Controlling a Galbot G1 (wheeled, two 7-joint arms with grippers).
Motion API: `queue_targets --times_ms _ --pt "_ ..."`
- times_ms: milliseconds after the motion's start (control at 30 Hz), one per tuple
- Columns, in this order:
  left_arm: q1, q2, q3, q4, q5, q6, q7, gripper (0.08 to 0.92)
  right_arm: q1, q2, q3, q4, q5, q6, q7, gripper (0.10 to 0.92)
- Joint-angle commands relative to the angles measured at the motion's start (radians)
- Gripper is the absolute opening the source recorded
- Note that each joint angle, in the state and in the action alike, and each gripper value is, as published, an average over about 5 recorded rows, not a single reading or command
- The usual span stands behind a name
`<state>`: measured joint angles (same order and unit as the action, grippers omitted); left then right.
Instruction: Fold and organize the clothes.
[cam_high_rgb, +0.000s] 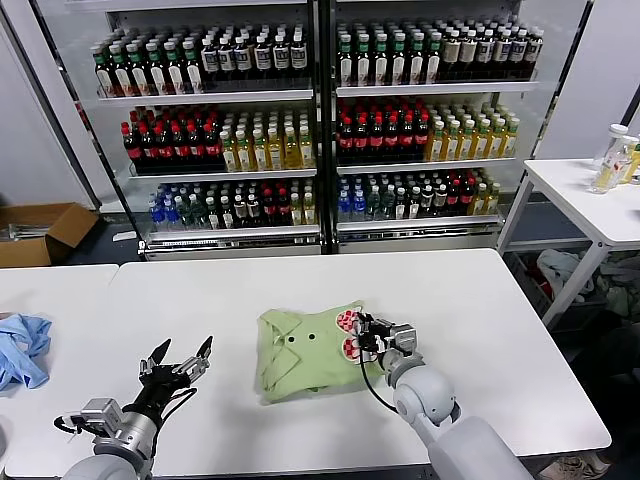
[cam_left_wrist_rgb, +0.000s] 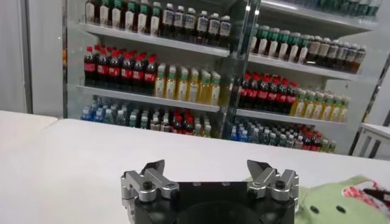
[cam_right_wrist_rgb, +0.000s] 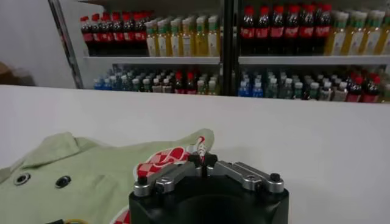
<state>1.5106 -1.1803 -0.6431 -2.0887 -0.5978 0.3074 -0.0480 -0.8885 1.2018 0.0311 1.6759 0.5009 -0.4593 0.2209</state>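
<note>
Fabric was the whole risk at this moment. One pale green shirt (cam_high_rgb: 305, 352) lay partly folded near the middle of the white table (cam_high_rgb: 480, 330), its collar and small dark buttons facing up and its red-and-white print (cam_high_rgb: 349, 334) turned toward the robot's right. The right pincer (cam_high_rgb: 366, 335) sat at that printed edge with its fingers pressed together; in the right wrist view the tips met just over the print (cam_right_wrist_rgb: 163, 162), so it appeared to be pinching a bit of cloth there, though how much cloth lay between the tips could not be made out.

A thin bite looked like the chief danger: soft fabric could have slid out as soon as the arm lifted or swept across, leaving the fold half done. A pinch through only the top layer could have peeled that layer off and undone the folds beneath. Dragging rather than lifting could have pulled the whole shirt across the smooth table, since nothing held its other side down.

The left pincer (cam_high_rgb: 178, 364) hovered above bare table, well apart from the shirt on the robot's left, fingers spread wide and holding nothing. A blue garment (cam_high_rgb: 22, 345) lay at the table's far left edge, clear of both arms.
</note>
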Motion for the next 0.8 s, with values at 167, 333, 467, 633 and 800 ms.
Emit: queue_targets --times_ms 167,333,467,633,800 --pt "0.013 0.001 0.007 -0.012 0.072 -0.020 -0.007 0.823 -0.145 -0.058 0.067 0.109 -0.252 0.177 -0.023 0.258" --pt "0.029 -0.009 0.009 -0.036 0.110 -0.039 -0.011 0.822 -0.274 -0.086 0.135 0.228 -0.312 0.313 0.019 0.396" --pt "0.044 -0.020 0.008 -0.058 0.132 -0.047 -0.011 0.823 -0.385 -0.095 0.208 0.341 -0.294 0.332 0.028 0.517" --pt "0.065 -0.040 0.009 -0.083 0.157 -0.055 -0.012 0.823 -0.553 -0.096 0.305 0.451 -0.252 0.319 0.006 0.656" --pt "0.084 -0.056 0.016 -0.101 0.179 -0.064 -0.012 0.823 -0.660 -0.084 0.373 0.501 -0.252 0.318 -0.009 0.789"
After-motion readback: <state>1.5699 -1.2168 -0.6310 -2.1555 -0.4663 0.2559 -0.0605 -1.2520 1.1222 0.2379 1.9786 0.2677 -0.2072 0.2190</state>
